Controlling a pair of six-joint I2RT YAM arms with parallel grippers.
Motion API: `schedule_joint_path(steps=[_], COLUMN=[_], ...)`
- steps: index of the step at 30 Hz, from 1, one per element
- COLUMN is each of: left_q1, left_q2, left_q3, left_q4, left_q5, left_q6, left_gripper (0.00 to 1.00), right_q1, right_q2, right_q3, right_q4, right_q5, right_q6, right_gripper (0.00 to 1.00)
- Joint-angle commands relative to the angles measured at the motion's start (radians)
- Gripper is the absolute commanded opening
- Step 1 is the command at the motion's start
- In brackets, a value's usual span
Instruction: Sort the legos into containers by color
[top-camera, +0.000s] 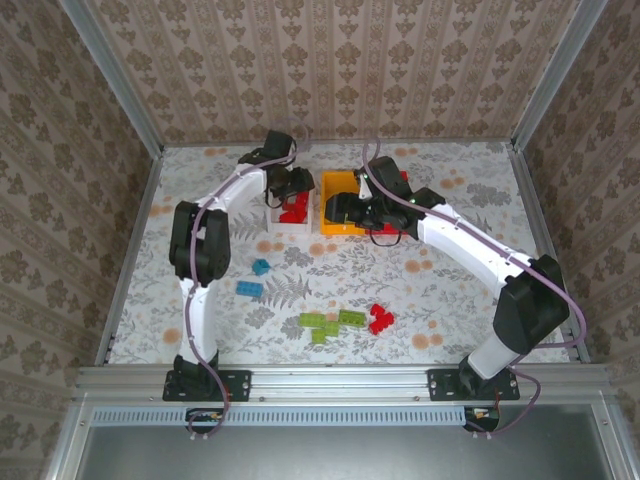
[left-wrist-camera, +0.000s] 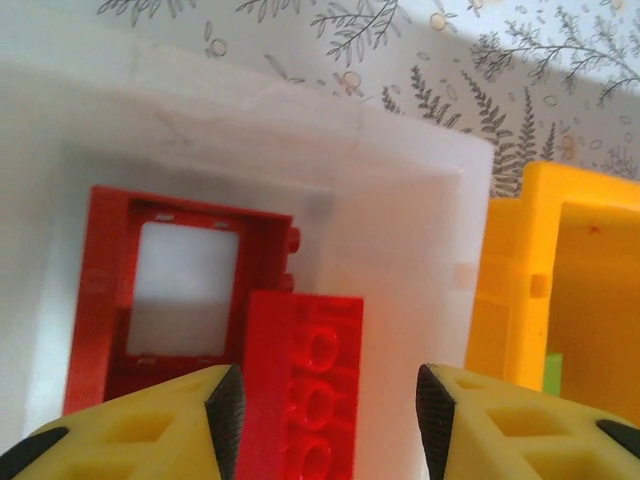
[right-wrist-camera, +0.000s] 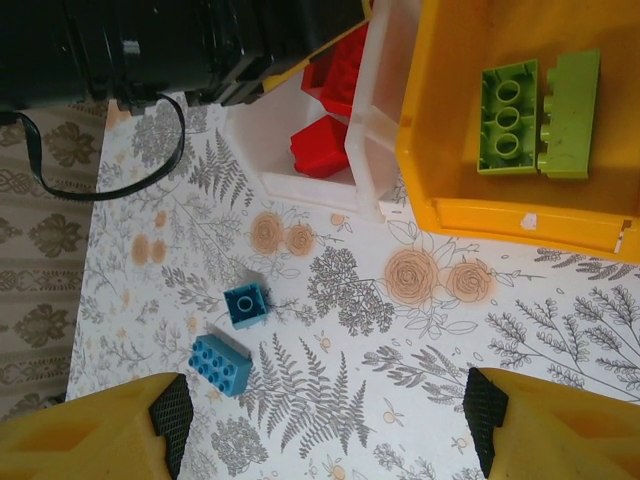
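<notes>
Right, L to R. My L gripper (left-wrist-camera: 330, 400) hangs low in the white bin (left-wrist-camera: 400, 200), jaws apart w/ nothing pinched. A red brick (left-wrist-camera: 310, 370) lies on the bin floor just beside one pad (left-wrist-camera: 225, 410) and clear of the other, next to the hollow red frame (left-wrist-camera: 180, 290). I judge this is the drop of a red piece. To do it well: spread wider so no pad rubs the brick, then lift straight up w/o sideways drift, since the bin wall & the yellow bin (left-wrist-camera: 520, 280) are close by.

Next over, my R gripper (right-wrist-camera: 325, 410) is wide & empty, above bare table near the yellow bin's front rim. 2 lime bricks (right-wrist-camera: 508, 115) sit inside that bin.

Views: L wrist cam gives the pad-to-brick gap; from the top cam my own wrist hides it. R wrist cam shows the limes in the bin & 2 blue bricks (right-wrist-camera: 245, 305) loose on the table. Top cam adds what's left to sort nearer the bases: green bricks (top-camera: 350, 318) & a few red ones (top-camera: 380, 320).
</notes>
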Motion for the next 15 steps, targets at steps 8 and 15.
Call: schedule_joint_path(steps=[8, 15], left_q1=[-0.011, -0.027], left_q2=[-0.297, -0.591], left_q3=[-0.17, -0.418], left_q4=[-0.072, -0.104], left_q5=[-0.107, -0.061], left_q6=[-0.038, -0.027], left_gripper=[0.54, 0.6], right_q1=[0.041, 0.201], right_q2=[-0.051, -0.193], right_q3=[-0.049, -0.28], right_q4=[-0.081, -0.115], right_q5=[0.068, 0.151], right_q6=[-0.208, -0.561], right_gripper=[0.75, 0.75])
